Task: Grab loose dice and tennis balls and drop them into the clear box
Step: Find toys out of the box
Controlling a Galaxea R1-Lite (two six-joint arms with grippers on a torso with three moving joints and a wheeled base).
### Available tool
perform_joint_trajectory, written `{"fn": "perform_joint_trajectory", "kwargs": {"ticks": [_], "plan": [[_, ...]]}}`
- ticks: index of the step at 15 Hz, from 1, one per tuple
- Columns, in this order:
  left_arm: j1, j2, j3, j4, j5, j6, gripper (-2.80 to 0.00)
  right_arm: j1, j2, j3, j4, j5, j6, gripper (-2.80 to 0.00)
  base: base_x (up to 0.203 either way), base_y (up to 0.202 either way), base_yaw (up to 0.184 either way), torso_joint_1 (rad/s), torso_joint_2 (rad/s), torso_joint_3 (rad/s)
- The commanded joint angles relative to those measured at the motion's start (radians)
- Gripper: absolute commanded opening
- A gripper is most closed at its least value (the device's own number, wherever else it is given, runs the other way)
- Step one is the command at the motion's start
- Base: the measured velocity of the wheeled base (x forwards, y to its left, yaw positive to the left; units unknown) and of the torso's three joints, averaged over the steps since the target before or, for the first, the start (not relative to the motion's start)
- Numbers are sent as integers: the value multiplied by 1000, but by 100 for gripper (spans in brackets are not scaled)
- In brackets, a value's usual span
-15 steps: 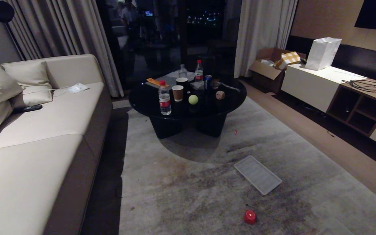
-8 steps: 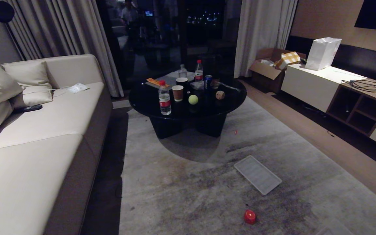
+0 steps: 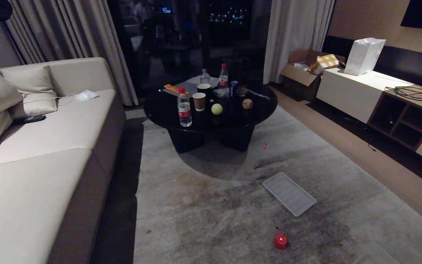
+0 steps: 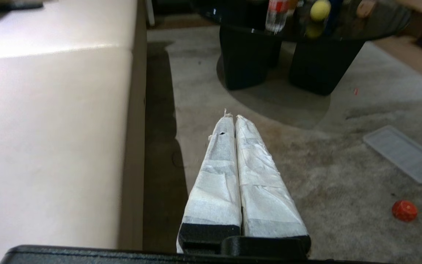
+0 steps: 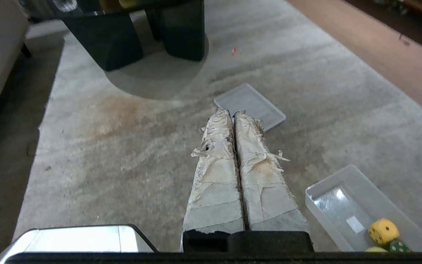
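A red die lies on the rug near me; the left wrist view shows the same red die. On the black round table rest a tennis ball and a tan wood die. The clear box stands on the rug beside my right gripper and holds a yellow die and a dark green die. My right gripper is shut and empty, hanging above the rug. My left gripper is shut and empty too, near the sofa. Neither arm shows in the head view.
A flat white ribbed panel lies on the rug between the table and the red die. A beige sofa lines the left side. Bottles and cups crowd the table. A low cabinet runs along the right wall.
The whole head view has shifted slightly, so the camera has moved. Neither the objects nor the grippers have moved.
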Motion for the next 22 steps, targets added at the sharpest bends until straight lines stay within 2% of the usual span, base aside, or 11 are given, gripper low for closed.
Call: {"fn": "perform_joint_trajectory", "kwargs": {"ticks": [1, 22], "plan": [[0, 2, 2, 0, 1, 0, -280, 0, 1, 1, 1, 0, 0, -280, 0, 0, 0, -2, 7, -183], [0, 2, 2, 0, 1, -5, -280, 0, 1, 1, 1, 0, 0, -280, 0, 0, 0, 3, 3, -199]]}}
